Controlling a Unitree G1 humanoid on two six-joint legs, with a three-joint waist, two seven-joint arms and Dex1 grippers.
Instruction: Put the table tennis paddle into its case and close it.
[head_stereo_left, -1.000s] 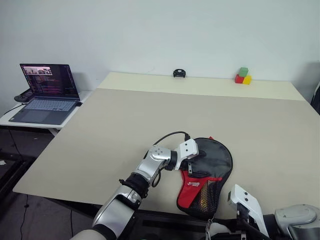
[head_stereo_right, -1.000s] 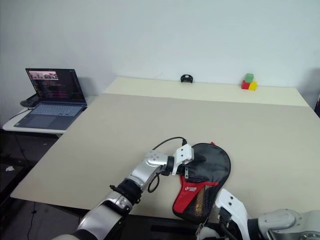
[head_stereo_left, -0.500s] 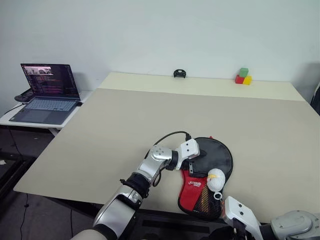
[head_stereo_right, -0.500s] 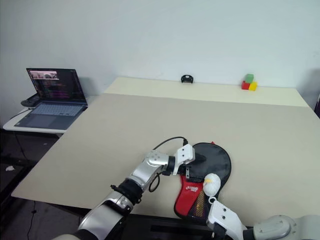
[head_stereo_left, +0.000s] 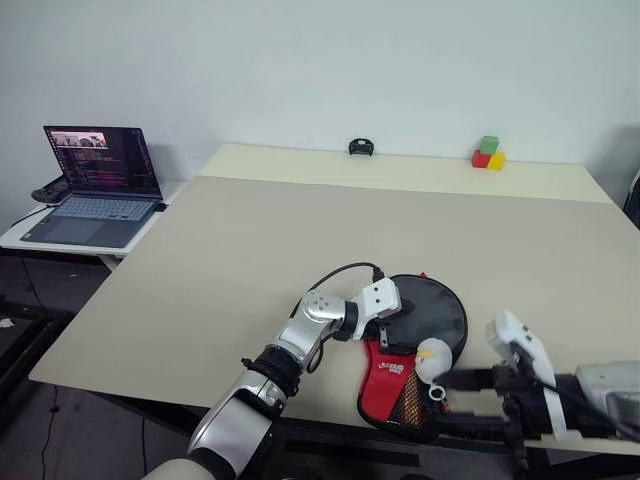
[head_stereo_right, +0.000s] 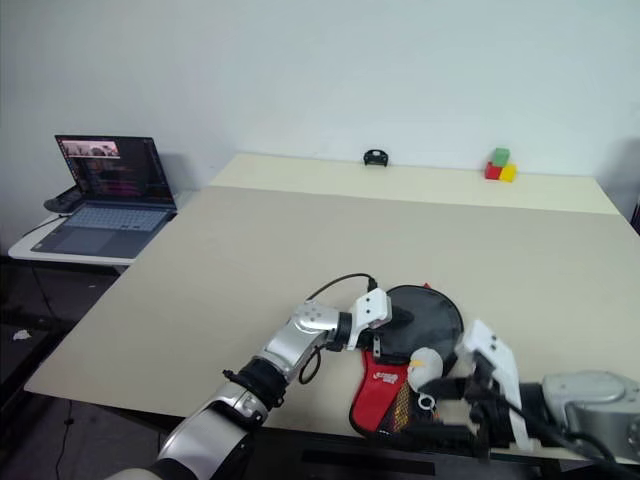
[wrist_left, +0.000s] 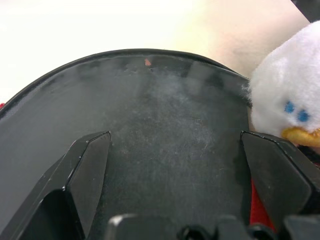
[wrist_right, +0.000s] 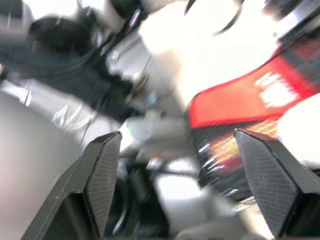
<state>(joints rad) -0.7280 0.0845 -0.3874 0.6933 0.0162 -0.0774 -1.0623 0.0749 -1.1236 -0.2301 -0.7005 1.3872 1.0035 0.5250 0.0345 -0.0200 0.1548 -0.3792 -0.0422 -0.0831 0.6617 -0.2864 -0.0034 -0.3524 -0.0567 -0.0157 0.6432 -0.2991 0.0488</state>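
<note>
Two grippers at the table's (head_stereo_left: 250, 230) near edge: left gripper (head_stereo_left: 392, 318) spread wide, fingers flat over the black round end of the case (head_stereo_left: 437, 312); right gripper (head_stereo_left: 452, 402) released, empty, just beside the case's red mesh end. White plush toy (head_stereo_left: 432, 359) against the case. Paddle unseen, presumably hidden. Broad bare tabletop beyond; coloured blocks (head_stereo_left: 488, 153) along the far edge, laptop (head_stereo_left: 92, 184) off to the left.

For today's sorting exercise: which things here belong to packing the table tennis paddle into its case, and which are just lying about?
Belong to the job:
- black and red fabric paddle-shaped case
- left gripper, open over the case
- right gripper, open
- white plush toy

Lying about:
- open laptop
- red, green and yellow blocks
- small black object
</note>
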